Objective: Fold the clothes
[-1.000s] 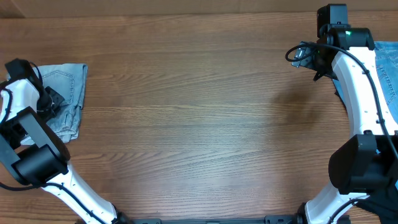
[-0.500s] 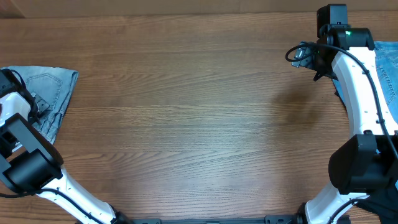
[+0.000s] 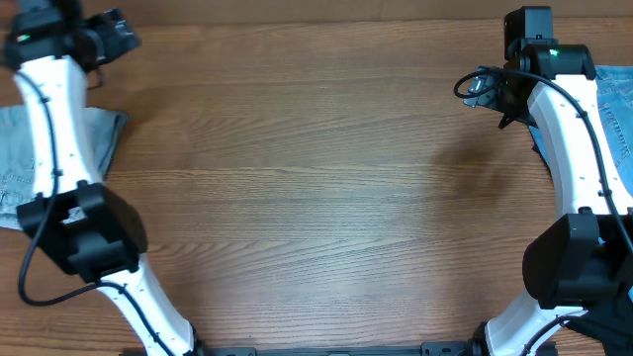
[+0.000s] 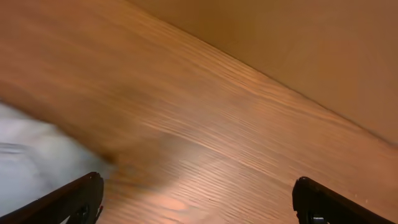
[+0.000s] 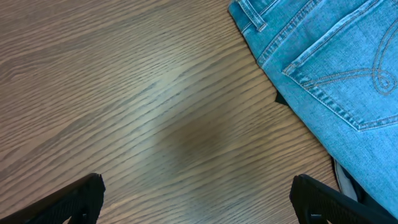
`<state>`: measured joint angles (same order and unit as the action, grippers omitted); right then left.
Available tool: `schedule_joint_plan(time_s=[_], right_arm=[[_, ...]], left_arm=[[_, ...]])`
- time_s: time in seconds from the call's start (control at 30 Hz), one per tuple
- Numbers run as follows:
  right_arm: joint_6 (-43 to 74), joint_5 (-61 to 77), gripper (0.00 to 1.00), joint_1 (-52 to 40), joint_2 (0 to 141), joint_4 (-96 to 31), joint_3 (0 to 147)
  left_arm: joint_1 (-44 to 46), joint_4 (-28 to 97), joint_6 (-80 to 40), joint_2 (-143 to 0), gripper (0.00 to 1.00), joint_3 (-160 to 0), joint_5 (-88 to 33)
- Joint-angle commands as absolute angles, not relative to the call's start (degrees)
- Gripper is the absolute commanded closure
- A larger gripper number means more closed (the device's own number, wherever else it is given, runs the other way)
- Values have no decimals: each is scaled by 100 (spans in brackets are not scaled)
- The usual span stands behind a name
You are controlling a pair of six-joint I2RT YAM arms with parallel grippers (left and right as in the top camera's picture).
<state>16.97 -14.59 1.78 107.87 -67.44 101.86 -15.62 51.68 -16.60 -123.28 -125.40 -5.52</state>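
The pale light-blue denim shorts (image 3: 12, 168) lie bunched at the table's left edge, partly hidden behind my left arm. They show as a blurred pale patch in the left wrist view (image 4: 25, 163). My left gripper (image 3: 115, 30) is up at the far left corner, apart from the shorts. In its own view the left gripper (image 4: 199, 200) is open wide and empty over bare wood. My right gripper (image 3: 485, 91) hangs at the far right; in its own view it (image 5: 199, 200) is open and empty over bare wood.
A pair of medium-blue jeans (image 3: 618, 109) lies at the table's right edge, close to my right gripper; a stitched back pocket of them (image 5: 336, 56) shows in the right wrist view. The wooden table (image 3: 316, 198) spans the middle.
My left gripper dragged the shorts leftward, then let go and swung up to the far left corner. The shorts now lie farther left. The right arm has not moved.
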Motion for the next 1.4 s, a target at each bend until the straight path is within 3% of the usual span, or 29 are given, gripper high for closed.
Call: schedule_joint_plan(time_s=[0.0, 0.23, 1.0, 1.13, 1.37], right_arm=[[1758, -1538, 0, 163, 10781, -6716, 10193], [1758, -1538, 0, 163, 10781, -6716, 10193], [1758, -1538, 0, 152, 10783, -6716, 10193], [1758, -1538, 0, -19, 10055, -6716, 10193], [1758, -1559, 0, -976, 7037, -6692, 10180]], left_arm=[[-993, 5186, -1782, -12300, 0, -12606, -646], [-349, 5186, -1782, -12300, 0, -12606, -644], [-346, 5188, -1782, -12300, 0, -12606, -644], [-344, 5188, -1782, -12300, 0, -12606, -644], [-346, 5188, -1782, -12300, 0, -12606, -644]])
